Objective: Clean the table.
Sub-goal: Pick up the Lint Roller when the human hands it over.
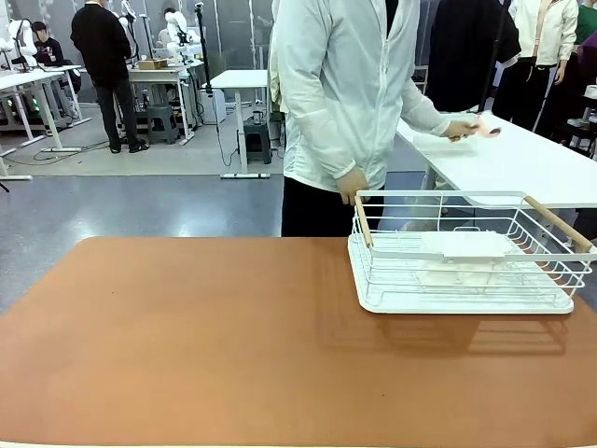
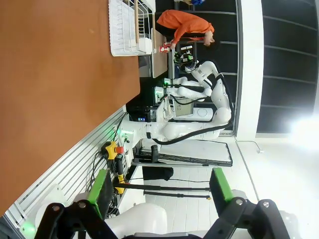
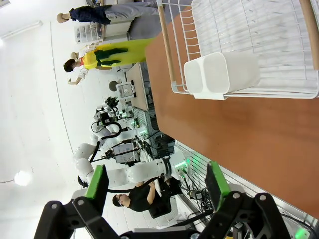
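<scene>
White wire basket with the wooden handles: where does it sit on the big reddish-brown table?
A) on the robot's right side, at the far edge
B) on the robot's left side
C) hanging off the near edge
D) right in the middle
A: in the front view the white wire basket with wooden handles rests on the right part of the reddish-brown table, at the far edge, close to the person in a white jacket.
</scene>
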